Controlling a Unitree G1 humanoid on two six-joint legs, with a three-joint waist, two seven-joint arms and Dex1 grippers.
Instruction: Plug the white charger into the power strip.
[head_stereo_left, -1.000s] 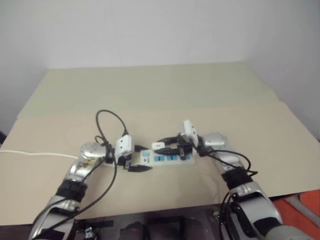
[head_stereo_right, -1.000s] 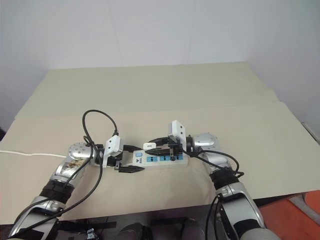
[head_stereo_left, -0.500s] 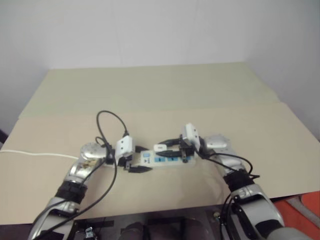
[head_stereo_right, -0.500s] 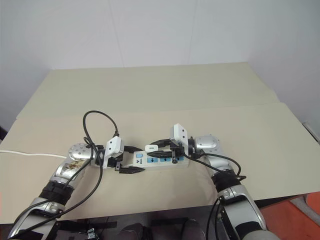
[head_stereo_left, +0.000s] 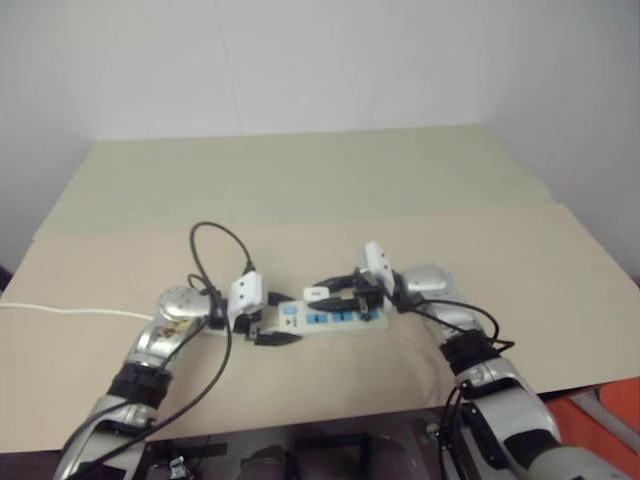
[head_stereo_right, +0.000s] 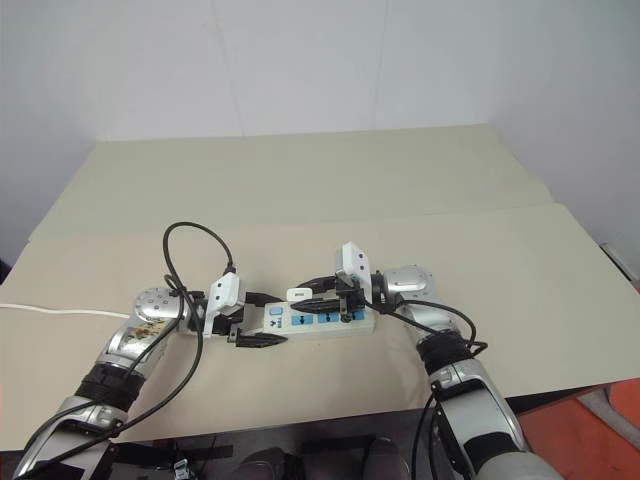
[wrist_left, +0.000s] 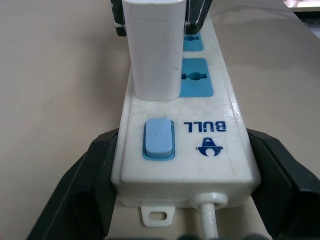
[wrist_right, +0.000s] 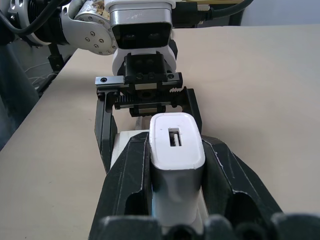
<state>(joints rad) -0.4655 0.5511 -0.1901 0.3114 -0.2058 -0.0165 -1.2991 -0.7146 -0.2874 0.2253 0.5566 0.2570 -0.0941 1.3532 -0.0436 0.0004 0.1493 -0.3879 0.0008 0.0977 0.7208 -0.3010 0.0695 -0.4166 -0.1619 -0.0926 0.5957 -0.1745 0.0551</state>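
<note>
Nothing has shifted since 1 second ago. Left pincer (wrist_left: 180, 200) clamps the power strip (wrist_left: 200, 135) at its switch end on the tabletop (head_stereo_left: 300, 200); right pincer (wrist_right: 176, 165) pinches the white charger (wrist_right: 176, 145) upright over the first outlet beside the switch, so pressing runs straight down.

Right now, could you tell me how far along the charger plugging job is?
Done: the left gripper clamps the power strip at its switch end. In hand: the right gripper holds the white charger upright on the outlet beside the switch. Left: confirming it is seated, then releasing.
</note>
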